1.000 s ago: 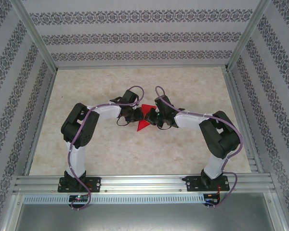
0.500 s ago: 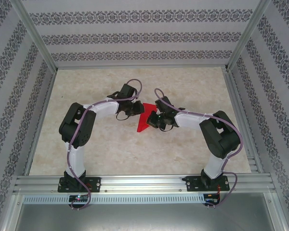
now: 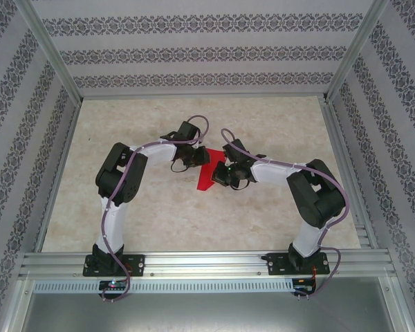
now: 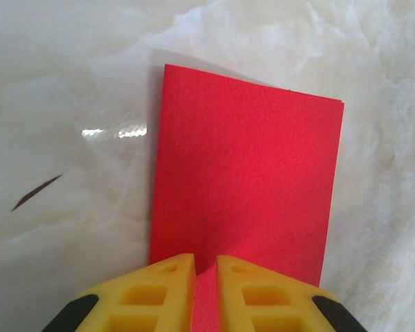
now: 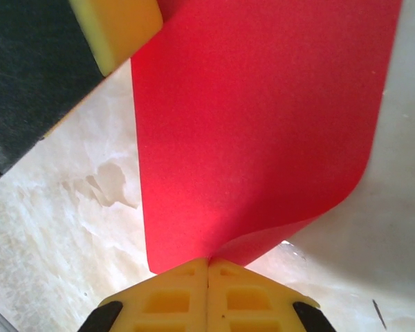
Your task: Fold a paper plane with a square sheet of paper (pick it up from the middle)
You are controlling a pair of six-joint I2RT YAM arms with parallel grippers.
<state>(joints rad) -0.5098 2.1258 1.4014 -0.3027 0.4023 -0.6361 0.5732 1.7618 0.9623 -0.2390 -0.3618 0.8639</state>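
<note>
Left arm [image 3: 117, 181]: it comes up from its base at the near edge of the tabletop [image 3: 194, 228], bends out to the left and reaches in toward the middle.
Left gripper [image 4: 206, 261]: it is nosed in over one edge of the red paper [image 3: 206, 181]. Its yellow fingers [image 4: 167, 282] stand a narrow slit apart, and red shows through the slit.
Left gripper's hold: hard to judge from where I stand. The tips may rest on the sheet or hang just above it, and I cannot tell which.
Red paper: it is at the middle of the tabletop, between the two grippers. From the left wrist it reads as a plain, unmarked rectangle (a doubled edge shows at its upper right corner, so two layers lie together there). A thin shadow runs along its left side on the pale marbled top.
Paper on the right wrist's side: it sweeps up out of the right gripper in a smooth bend, with one corner curled over.
Right gripper [image 5: 208, 264]: its yellow fingers are pressed tight together with no gap, pinching the paper at its edge.
Across the sheet: seen from the right wrist, one yellow finger of the left gripper reaches in over the paper's left edge.
Right arm [image 3: 317, 195]: it comes up from its base at the near edge, elbows out to the right and reaches in toward the middle.
</note>
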